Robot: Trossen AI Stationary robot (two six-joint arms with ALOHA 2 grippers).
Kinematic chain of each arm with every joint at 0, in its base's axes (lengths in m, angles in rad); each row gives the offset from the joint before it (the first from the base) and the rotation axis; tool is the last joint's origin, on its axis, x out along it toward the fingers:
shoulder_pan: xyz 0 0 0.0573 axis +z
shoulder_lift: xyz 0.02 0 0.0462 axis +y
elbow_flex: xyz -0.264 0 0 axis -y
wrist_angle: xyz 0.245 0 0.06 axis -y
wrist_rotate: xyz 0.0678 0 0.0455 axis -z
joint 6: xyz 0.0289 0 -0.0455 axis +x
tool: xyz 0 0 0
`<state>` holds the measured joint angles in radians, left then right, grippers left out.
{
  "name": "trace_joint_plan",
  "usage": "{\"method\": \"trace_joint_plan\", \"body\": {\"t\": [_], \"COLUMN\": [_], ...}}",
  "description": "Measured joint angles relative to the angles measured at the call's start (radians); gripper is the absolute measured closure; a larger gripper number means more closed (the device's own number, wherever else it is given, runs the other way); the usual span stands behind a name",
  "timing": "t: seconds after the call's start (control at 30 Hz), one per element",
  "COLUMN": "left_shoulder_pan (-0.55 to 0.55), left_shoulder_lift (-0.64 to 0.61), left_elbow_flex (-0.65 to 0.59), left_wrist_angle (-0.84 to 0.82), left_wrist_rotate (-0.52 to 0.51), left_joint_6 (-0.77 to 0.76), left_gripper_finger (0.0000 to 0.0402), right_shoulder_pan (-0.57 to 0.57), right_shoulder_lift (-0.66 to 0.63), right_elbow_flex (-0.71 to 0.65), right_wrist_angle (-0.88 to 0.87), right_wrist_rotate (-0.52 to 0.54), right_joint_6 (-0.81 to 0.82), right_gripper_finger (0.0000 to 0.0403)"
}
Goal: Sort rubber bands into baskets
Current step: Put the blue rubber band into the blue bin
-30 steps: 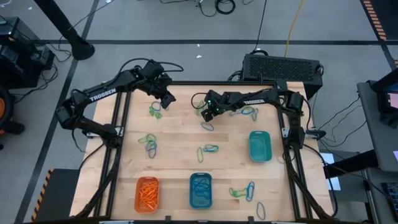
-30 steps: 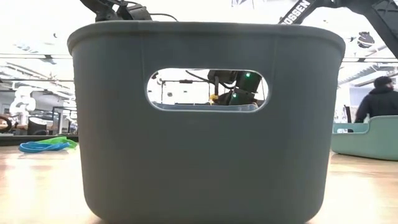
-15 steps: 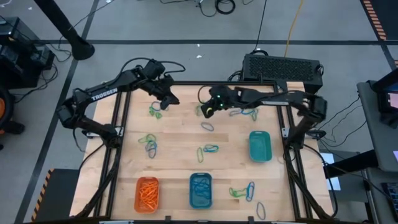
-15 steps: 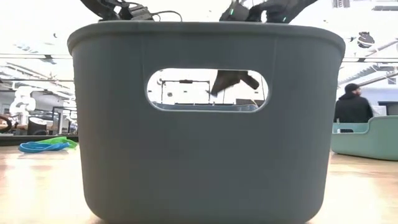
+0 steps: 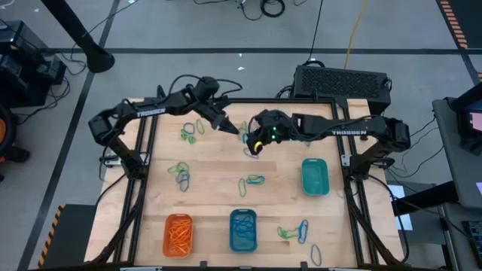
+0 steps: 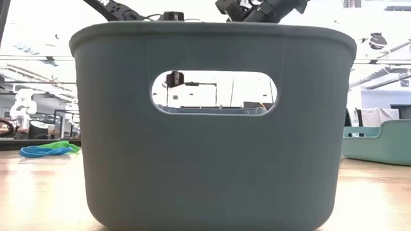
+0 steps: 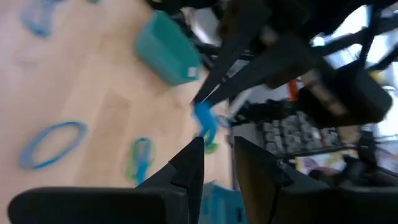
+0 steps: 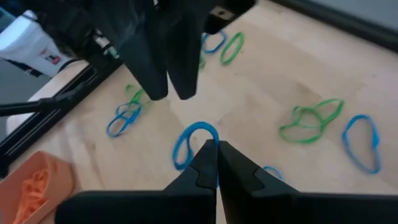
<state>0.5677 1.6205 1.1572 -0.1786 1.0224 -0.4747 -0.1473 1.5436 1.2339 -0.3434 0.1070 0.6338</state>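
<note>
- High view: the left gripper and right gripper crowd the table's far middle, so they could easily bump. There's plenty of bare wood toward the blue basket.
- Right wrist view: the fingers are pinched together on a blue rubber band, a thin grip that might slip.
- Left wrist view: the fingers sit slightly apart, holding nothing.

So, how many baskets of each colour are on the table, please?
Orange basket: 1
Blue basket: 1
Teal-green basket: 1
Total: 3 baskets
</note>
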Motion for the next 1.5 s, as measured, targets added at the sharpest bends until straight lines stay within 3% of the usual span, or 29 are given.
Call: {"method": "trace_joint_plan", "body": {"t": [0.2, 1.0, 1.1, 1.27, 1.5], "left_shoulder_pan": [-0.033, -0.091, -0.090, -0.091, -0.091], "left_shoulder_lift": [0.029, 0.073, 0.073, 0.073, 0.073], "left_elbow_flex": [0.000, -0.001, -0.001, -0.001, -0.001], "left_wrist_angle": [0.058, 0.103, 0.103, 0.101, 0.095], "left_wrist_rotate": [0.015, 0.013, 0.013, 0.012, -0.003], "left_joint_6": [-0.044, -0.039, -0.020, -0.002, 0.011], "left_gripper_finger": [0.0309, 0.0310, 0.0326, 0.0390, 0.0396], "right_shoulder_pan": [0.054, 0.072, 0.072, 0.071, 0.073], "right_shoulder_lift": [0.000, 0.001, 0.001, 0.001, 0.001], "right_elbow_flex": [0.000, 0.000, 0.000, 0.000, 0.000], "right_wrist_angle": [0.001, -0.011, -0.011, -0.011, -0.011], "right_wrist_rotate": [0.051, 0.044, 0.044, 0.003, -0.003], "right_joint_6": [0.038, 0.080, 0.080, 0.064, 0.032], "right_gripper_finger": [0.0402, 0.0402, 0.0402, 0.0402, 0.0362]}}
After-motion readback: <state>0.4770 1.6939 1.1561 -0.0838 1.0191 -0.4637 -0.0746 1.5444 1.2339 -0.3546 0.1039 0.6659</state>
